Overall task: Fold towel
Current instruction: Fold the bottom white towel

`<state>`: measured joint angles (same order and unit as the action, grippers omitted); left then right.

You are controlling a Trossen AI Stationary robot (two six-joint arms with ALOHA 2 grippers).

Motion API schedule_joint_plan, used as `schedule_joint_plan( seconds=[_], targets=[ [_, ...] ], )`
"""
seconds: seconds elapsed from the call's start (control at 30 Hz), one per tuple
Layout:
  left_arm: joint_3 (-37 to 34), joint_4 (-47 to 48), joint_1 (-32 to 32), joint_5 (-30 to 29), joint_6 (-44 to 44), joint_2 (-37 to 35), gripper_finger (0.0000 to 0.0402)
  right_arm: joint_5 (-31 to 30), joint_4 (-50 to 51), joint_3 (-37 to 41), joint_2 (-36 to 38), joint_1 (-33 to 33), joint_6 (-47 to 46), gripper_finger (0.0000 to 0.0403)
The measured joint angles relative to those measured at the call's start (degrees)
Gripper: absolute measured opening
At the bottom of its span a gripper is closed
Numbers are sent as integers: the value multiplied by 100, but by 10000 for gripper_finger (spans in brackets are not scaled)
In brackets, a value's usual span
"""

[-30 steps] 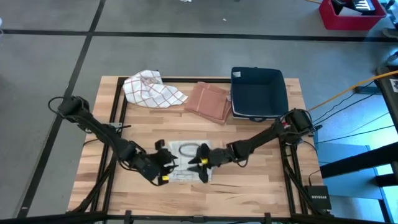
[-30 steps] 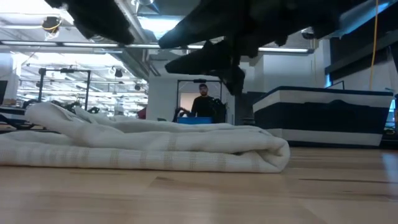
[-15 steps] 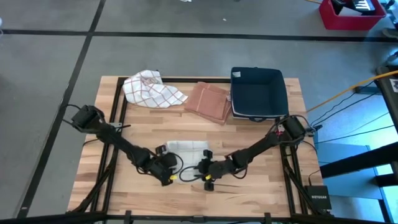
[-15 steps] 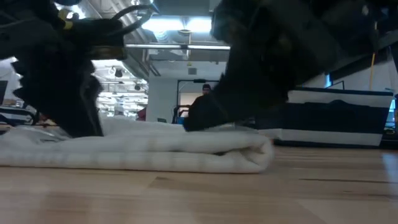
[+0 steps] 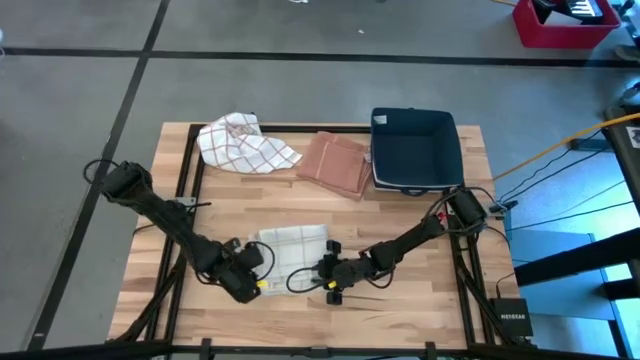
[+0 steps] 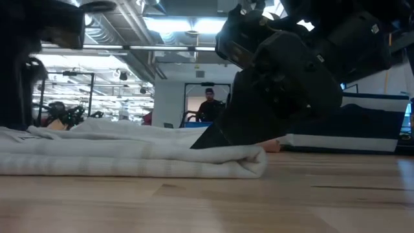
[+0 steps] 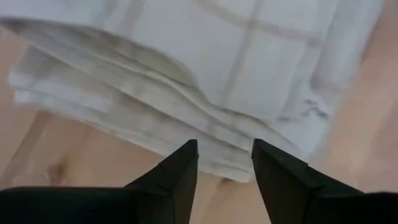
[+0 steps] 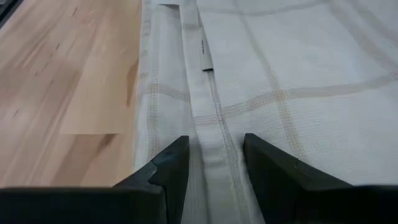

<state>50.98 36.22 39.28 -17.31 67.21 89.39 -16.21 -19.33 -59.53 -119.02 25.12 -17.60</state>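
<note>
A white towel with faint check lines (image 5: 293, 245) lies folded in several layers, flat on the table's near middle. My left gripper (image 5: 262, 283) stands open at its near left corner, pointing steeply down. In the left wrist view the stacked edges (image 7: 186, 140) lie just ahead of the fingertips. My right gripper (image 5: 326, 275) is open at the near right corner, slanting down from the table's right. The towel's hem strip (image 8: 214, 134) runs between its fingers. My left gripper: I cannot tell whether its fingertips (image 7: 183, 155) touch the towel's stacked edges. My right gripper lies on top of the towel near its near right corner, nothing pinched. In the low view its lower finger (image 6: 223, 137) rests on the top layer just behind the rounded fold (image 6: 255, 165). The fingers lie along the near edge.
At the far side lie a crumpled red-checked cloth (image 5: 245, 143), a folded brown cloth (image 5: 335, 163) and a dark blue bin (image 5: 413, 150). Bare wood (image 5: 400, 300) runs along the near edge. A person (image 6: 208, 103) stands in the room behind.
Both grippers have come down from above the towel toward the table's near edge, rolling their wrists, and now stand at the towel's near corners. In the low view the towel's rounded right end has shifted toward the left.
</note>
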Motion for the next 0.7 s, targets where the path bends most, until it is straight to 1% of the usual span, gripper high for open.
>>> schedule_joint_plan(
  seconds=[0.1,0.17,0.23,0.27,0.3,0.4,0.47,0.53,0.6,0.7],
  targets=[
    [151,-37,97,-245,-4,-237,145,41,-57,10,-2,0,3,159],
    [209,-106,142,-802,-218,-406,145,40,-100,12,-8,1,2,159],
    [215,-175,150,-1576,-378,-477,145,53,-147,15,-13,-2,2,159],
    [204,-174,147,-1871,-399,-477,145,55,-160,17,-13,-2,2,159],
    [182,-164,109,-2001,-387,-462,145,57,-164,17,-13,-2,2,159],
    [36,-259,2,-2000,-89,-377,145,64,-171,17,-15,-2,0,159],
    [-49,-269,0,-1788,201,-319,145,68,-166,17,-17,-2,2,159],
    [-69,-298,52,-1447,261,-276,145,77,-143,20,6,-2,27,159],
    [-74,-478,163,-1266,8,-263,145,120,-64,30,97,-2,195,159],
    [-74,-1220,344,-1275,-862,-218,145,160,-19,46,276,5,533,159]
  ],
)
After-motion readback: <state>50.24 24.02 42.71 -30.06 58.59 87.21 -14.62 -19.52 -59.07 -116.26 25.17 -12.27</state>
